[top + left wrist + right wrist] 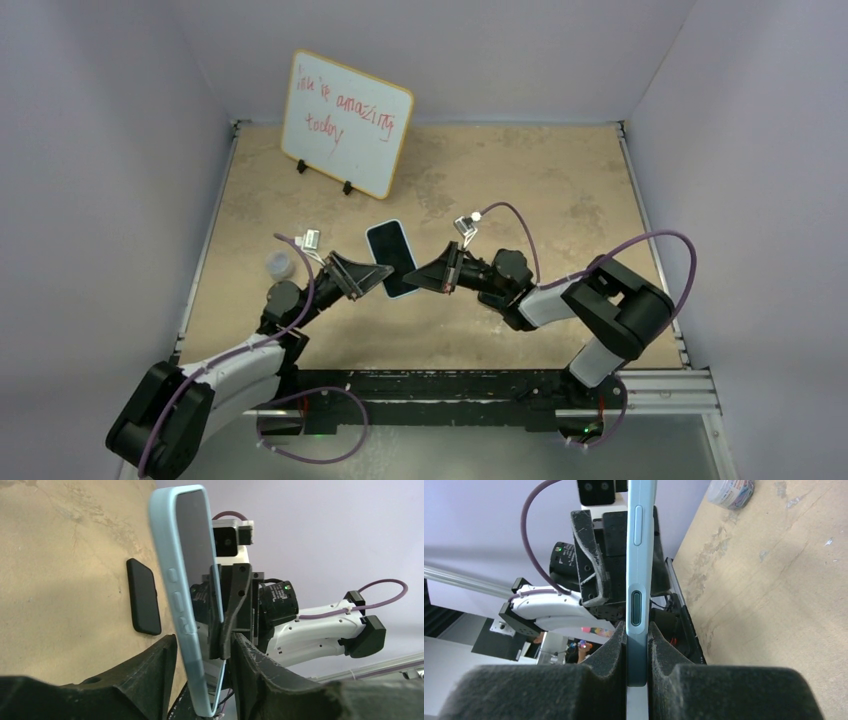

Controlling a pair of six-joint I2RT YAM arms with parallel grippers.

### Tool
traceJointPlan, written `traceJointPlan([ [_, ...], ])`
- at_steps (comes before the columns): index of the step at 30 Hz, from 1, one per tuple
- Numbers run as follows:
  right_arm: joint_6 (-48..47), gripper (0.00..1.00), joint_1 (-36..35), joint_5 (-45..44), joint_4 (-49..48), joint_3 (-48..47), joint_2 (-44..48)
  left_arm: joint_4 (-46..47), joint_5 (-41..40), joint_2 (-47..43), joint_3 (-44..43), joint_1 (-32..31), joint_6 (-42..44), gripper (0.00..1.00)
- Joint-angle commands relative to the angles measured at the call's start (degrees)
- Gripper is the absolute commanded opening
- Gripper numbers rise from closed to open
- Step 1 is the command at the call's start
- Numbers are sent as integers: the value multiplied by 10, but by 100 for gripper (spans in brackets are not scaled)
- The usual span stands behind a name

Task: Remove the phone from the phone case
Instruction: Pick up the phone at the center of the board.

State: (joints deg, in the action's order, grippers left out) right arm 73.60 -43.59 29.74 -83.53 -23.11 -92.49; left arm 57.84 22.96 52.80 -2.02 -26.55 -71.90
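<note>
While the phone (391,255) sits in its light-blue case (172,580), held clear of the desk (520,180), the left gripper (380,278) is still closing and the right gripper (418,277) is clamped shut on the case's near end from opposite sides. Separation is judged not yet started; next, the rim must be peeled off a corner. The long axis is laid near-to-far, far end tilted left, screen up.

— What's the right tool (636,647) up to?
— Both black pads (610,652) are pinched tight on the near end of the phone case (640,555). It's pale blue, seen edge-on, running straight up the frame, two side buttons (637,525) facing us.
— And behind it?
— The left tool (624,565), one scuffed finger (591,560) just left of the case. Tan desk (774,605) on the right, a clear plastic jar at the top.
</note>
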Motion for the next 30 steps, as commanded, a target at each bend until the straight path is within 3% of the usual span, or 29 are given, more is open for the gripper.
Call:
traceJointPlan([
  [1, 17, 0, -3, 10, -202, -27, -6, 80, 13, 5, -16, 0, -15, 42],
  [7, 24, 0, -3, 14, -210, -33, -16, 76, 16, 5, -19, -1, -12, 34],
  [17, 27, 0, -10, 27, -210, -44, -23, 110, 17, 23, -27, -1, -25, 29],
  [19, 27, 0, -10, 29, -209, -44, -24, 116, 16, 23, -29, -1, -28, 23],
  [21, 27, 0, -10, 34, -209, -45, -26, 114, 13, 21, -30, -1, -29, 11],
  [22, 28, 3, -10, 38, -209, -45, -26, 112, 11, 19, -29, -1, -31, 2],
  [23, 28, 8, -10, 42, -208, -45, -26, 108, 7, 17, -27, -1, -33, 0],
  [25, 26, 27, -9, 44, -204, -39, -24, 108, -1, 11, -18, -1, -42, 0],
  [30, 16, 56, -6, 39, -194, -23, -12, 108, -25, -16, 5, -1, -76, 0],
])
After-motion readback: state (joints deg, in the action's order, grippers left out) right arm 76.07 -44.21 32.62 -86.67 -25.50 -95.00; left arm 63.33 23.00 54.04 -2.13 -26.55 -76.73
